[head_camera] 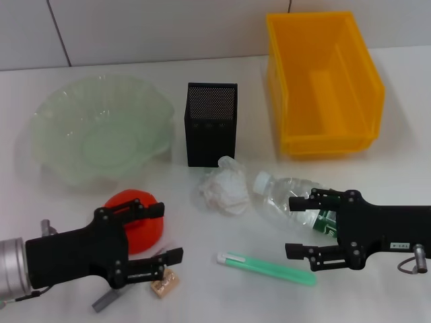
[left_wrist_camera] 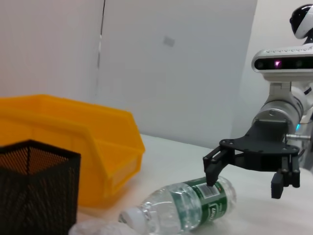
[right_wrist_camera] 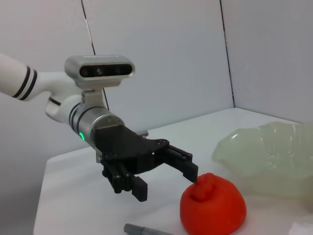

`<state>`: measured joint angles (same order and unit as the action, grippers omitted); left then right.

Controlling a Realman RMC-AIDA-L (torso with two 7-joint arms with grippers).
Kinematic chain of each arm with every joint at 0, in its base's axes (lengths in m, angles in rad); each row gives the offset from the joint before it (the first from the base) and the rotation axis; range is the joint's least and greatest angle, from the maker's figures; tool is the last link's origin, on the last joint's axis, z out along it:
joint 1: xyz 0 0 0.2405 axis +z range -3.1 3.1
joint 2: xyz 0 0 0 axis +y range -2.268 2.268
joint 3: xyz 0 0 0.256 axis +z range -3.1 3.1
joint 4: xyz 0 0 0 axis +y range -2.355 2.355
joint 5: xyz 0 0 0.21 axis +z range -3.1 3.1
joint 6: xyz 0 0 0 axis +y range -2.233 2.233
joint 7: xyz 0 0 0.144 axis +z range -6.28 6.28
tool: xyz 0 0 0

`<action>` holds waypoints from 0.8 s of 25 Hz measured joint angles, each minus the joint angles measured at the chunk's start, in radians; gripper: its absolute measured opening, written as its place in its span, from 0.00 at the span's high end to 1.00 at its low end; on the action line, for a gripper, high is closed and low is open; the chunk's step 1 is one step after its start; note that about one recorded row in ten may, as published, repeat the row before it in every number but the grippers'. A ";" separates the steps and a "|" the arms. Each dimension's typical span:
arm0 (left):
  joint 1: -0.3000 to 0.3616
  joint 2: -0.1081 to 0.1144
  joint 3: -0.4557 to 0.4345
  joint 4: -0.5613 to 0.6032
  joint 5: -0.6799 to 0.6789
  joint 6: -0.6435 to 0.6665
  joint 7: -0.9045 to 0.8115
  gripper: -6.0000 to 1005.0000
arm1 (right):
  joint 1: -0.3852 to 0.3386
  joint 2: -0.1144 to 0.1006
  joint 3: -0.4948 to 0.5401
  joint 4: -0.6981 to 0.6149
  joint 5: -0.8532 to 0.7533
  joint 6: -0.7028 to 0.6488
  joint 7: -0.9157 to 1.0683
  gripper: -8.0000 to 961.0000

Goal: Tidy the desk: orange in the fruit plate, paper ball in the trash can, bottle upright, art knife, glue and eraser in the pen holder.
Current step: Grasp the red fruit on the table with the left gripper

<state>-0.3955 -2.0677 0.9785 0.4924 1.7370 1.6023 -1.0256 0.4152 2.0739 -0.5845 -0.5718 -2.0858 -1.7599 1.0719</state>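
Note:
The orange [head_camera: 140,232] [right_wrist_camera: 212,205] rests on the table under one finger of my open left gripper [head_camera: 168,233] [right_wrist_camera: 165,180], the fingertip near its nub. The bottle [head_camera: 279,198] [left_wrist_camera: 188,205] lies on its side, its base end under one finger of my open right gripper [head_camera: 294,227] [left_wrist_camera: 244,185]. The paper ball [head_camera: 225,185] sits by the cap. The green art knife [head_camera: 266,268] and the eraser [head_camera: 163,286] lie near the front. A grey tube [head_camera: 104,303], likely the glue, pokes out under my left gripper.
The fruit plate [head_camera: 101,128] [right_wrist_camera: 274,152] stands at the back left, the black mesh pen holder [head_camera: 211,124] [left_wrist_camera: 36,191] at the back middle, and the yellow trash can [head_camera: 323,81] [left_wrist_camera: 73,142] at the back right. A white wall lies behind.

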 joint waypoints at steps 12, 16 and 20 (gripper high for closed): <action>0.039 -0.004 -0.025 -0.031 -0.087 -0.119 0.183 0.19 | -0.007 0.000 0.006 0.001 0.002 0.007 -0.003 0.14; 0.029 -0.005 0.003 -0.038 -0.086 -0.186 0.174 0.19 | -0.007 0.001 0.004 0.001 0.002 0.008 -0.004 0.14; 0.026 -0.006 0.011 -0.045 -0.088 -0.218 0.171 0.20 | -0.007 0.001 0.002 0.001 0.002 0.008 -0.008 0.14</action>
<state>-0.3694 -2.0737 0.9894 0.4472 1.6494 1.3845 -0.8544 0.4080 2.0754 -0.5820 -0.5706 -2.0834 -1.7514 1.0641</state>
